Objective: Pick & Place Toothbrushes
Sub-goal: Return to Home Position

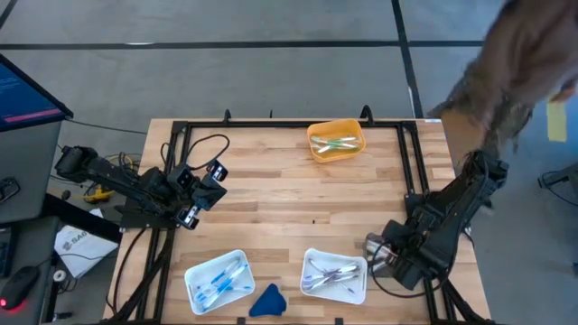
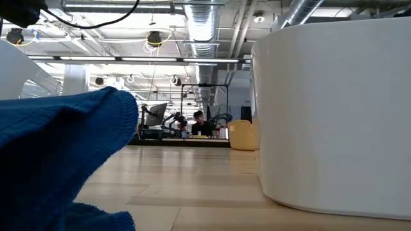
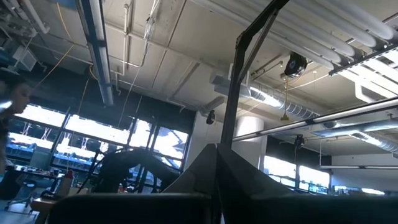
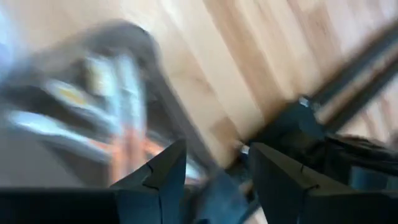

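Note:
Toothbrushes lie in four trays. A yellow tray [image 1: 336, 141] at the far edge holds a few greenish ones. A white tray [image 1: 219, 281] at the near left holds blue ones [image 1: 221, 278]. A white tray [image 1: 335, 276] at the near right holds pale ones [image 1: 327, 273], and a grey tray beside it holds those which show blurred in the right wrist view [image 4: 118, 124]. My right gripper [image 1: 373, 252] hangs just right of that tray, pointing steeply down. It [image 4: 214, 180] is open, with no toothbrush between its fingers. My left gripper [image 1: 213, 186] waits shut at the table's left, raised and tipped upward.
A blue cloth lump [image 1: 267, 301] lies at the near edge between the white trays; in the low view it [image 2: 64, 147] fills the left beside a white tray wall [image 2: 334, 115]. A black frame [image 1: 408, 153] borders the table. A person's blurred arm [image 1: 510, 63] reaches over the far right corner.

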